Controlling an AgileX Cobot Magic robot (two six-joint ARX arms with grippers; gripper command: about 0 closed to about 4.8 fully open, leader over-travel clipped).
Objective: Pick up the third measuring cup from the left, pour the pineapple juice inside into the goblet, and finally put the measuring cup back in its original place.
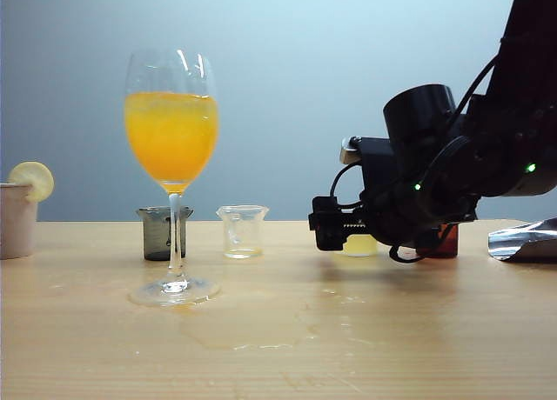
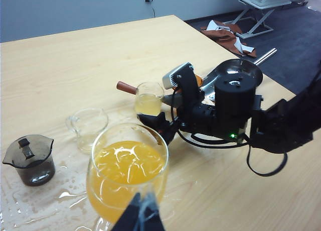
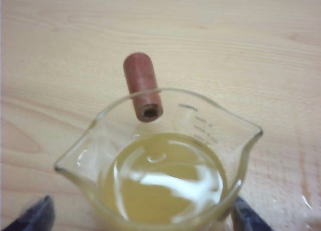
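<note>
Right gripper [image 2: 159, 121] gaping around measuring cup [image 2: 148, 98] at goblet's [image 1: 171, 170] three o'clock; squeeze gently, level. Left gripper [image 2: 140, 216]: shut and empty near goblet.

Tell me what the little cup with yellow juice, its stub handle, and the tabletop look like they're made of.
The third measuring cup looks like clear glass or hard plastic: see-through, glossy, with printed marks. Its handle seems matte reddish-brown wood, possibly plastic. The table looks like pale wood or laminate, with visible grain. The open right gripper flanks the cup; the left gripper is by the goblet.
</note>
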